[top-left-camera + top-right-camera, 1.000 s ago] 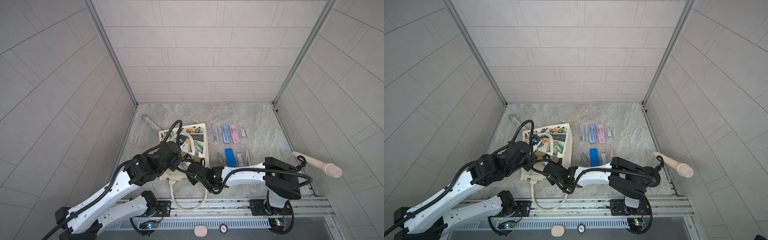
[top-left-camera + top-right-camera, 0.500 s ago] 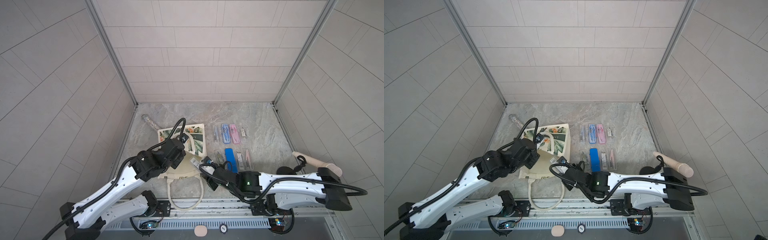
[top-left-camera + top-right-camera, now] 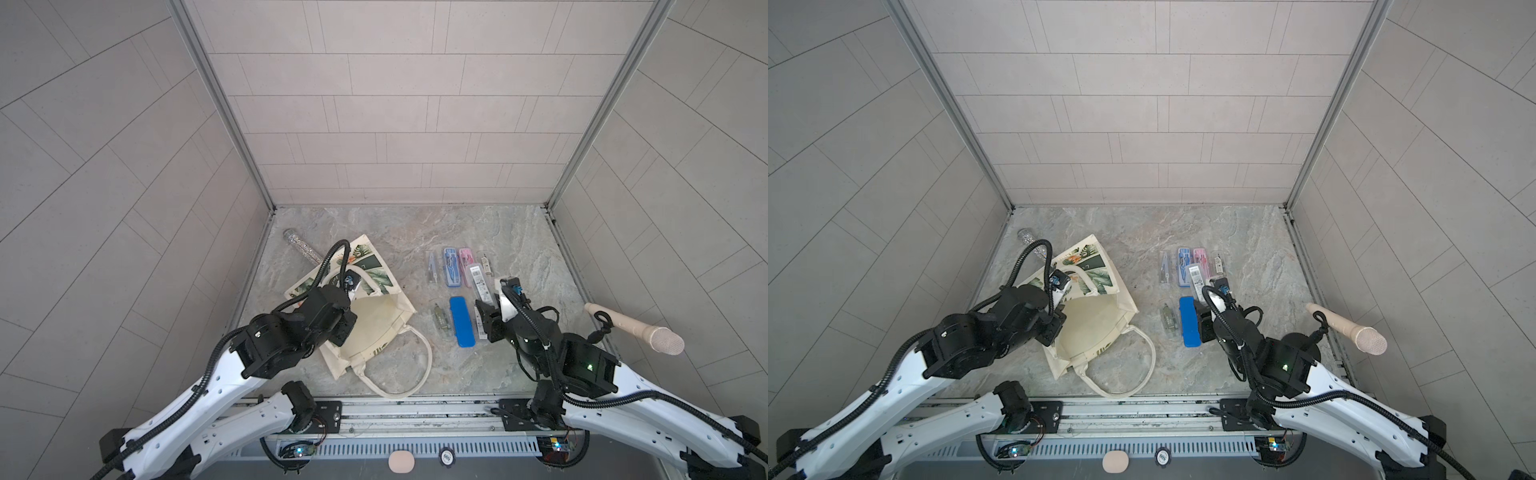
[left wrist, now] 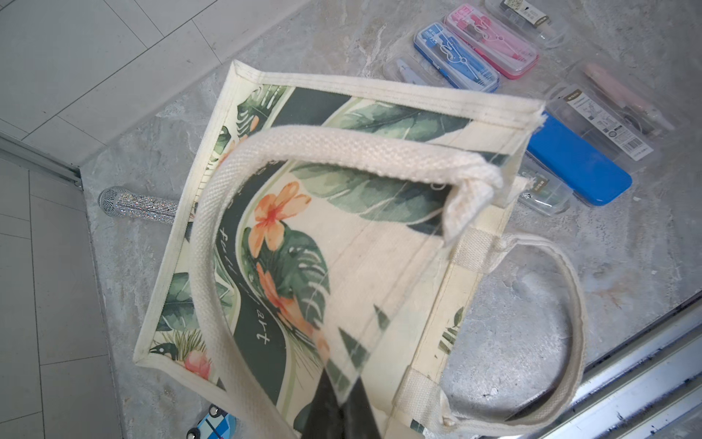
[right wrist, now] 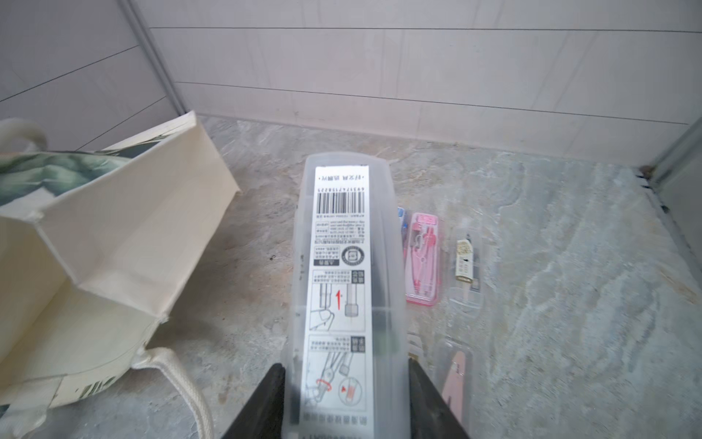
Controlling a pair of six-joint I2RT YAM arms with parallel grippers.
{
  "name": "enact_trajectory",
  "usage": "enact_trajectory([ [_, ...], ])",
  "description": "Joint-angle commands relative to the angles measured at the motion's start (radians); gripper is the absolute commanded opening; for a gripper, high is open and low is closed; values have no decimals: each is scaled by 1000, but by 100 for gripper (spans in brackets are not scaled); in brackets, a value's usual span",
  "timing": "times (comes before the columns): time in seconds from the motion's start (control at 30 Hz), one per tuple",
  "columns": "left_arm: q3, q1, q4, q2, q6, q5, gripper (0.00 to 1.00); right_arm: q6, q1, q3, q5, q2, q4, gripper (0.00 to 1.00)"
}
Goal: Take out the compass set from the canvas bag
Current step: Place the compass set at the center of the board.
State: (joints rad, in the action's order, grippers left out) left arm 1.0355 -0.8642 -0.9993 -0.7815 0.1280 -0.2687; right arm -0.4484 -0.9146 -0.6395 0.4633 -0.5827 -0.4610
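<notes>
1. Compass set (image 5: 342, 266): a clear case with a barcode label, out of the bag. My right claw (image 5: 343, 387) pinches its near end, jaws part-way apart against the two long sides.
2. In both top views that case hangs over the row of other cases, to the right of the bag and well apart from it. I cannot tell whether it touches the table (image 3: 415, 232).
3. My left claw (image 3: 341, 329) is pressed together, pinching the canvas bag (image 3: 376, 320) at the rim of its mouth.
4. The bag lies with its leaf print up and its mouth gaping, showing the pale inside. One handle (image 3: 428, 361) loops on the table.
5. A blue case (image 3: 461, 322) and a pink case (image 5: 421, 258) lie near the held one.
</notes>
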Motion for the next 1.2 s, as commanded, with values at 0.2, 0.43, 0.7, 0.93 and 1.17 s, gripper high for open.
enact_trajectory([
  [0.2,-5,3,45,174,53,54,13,0,124,-41,-91,-122,6,41],
  [0.43,-90,3,106,378,149,9,13,7,138,-85,-166,-298,117,41],
  [0.7,-179,3,136,579,156,-33,16,-14,138,-181,-268,-507,166,41],
  [0.93,-200,3,132,618,173,-71,22,-69,138,-288,-355,-728,197,43],
  [1.17,-206,4,136,600,171,-49,24,-223,141,-352,-363,-946,311,45],
])
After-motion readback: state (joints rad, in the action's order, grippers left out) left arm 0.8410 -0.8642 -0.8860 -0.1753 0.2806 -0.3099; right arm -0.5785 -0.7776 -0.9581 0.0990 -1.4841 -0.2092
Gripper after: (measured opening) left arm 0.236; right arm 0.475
